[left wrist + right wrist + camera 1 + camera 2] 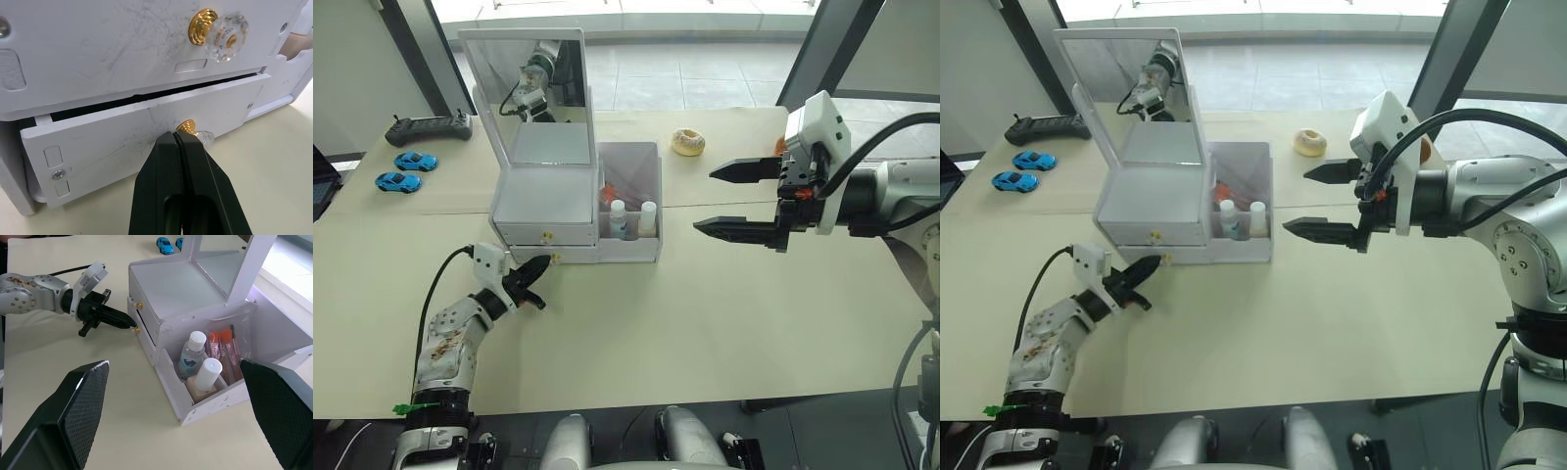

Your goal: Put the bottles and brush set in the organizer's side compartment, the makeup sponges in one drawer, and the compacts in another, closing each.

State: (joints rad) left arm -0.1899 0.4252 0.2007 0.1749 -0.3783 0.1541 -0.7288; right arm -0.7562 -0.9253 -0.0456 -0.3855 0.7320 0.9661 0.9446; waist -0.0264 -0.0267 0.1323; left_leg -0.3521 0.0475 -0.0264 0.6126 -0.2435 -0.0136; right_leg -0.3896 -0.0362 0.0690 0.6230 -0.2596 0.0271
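Left gripper (182,138) pressed together at the lower drawer's gold knob (188,128); right gripper (736,199) spread wide.

The white organizer (548,186) stood on a pale beige table (705,313), drawer fronts facing the robot, its mirror lid (524,73) upright. The lower drawer (146,132) sat slightly ajar. In the white side compartment (646,162) the two white-capped bottles (195,360) stood upright beside the brush set (222,350), which leaned on end. Grey floor tiles and windows lay beyond.

The organizer (546,201) is white, its drawer knobs (215,33) gold and clear. In the white side compartment (254,377), white-capped bottles (191,355) stand beside the orange-handled brush set (225,350). Two blue toy cars (406,171) lie near the tabletop's far left edge.
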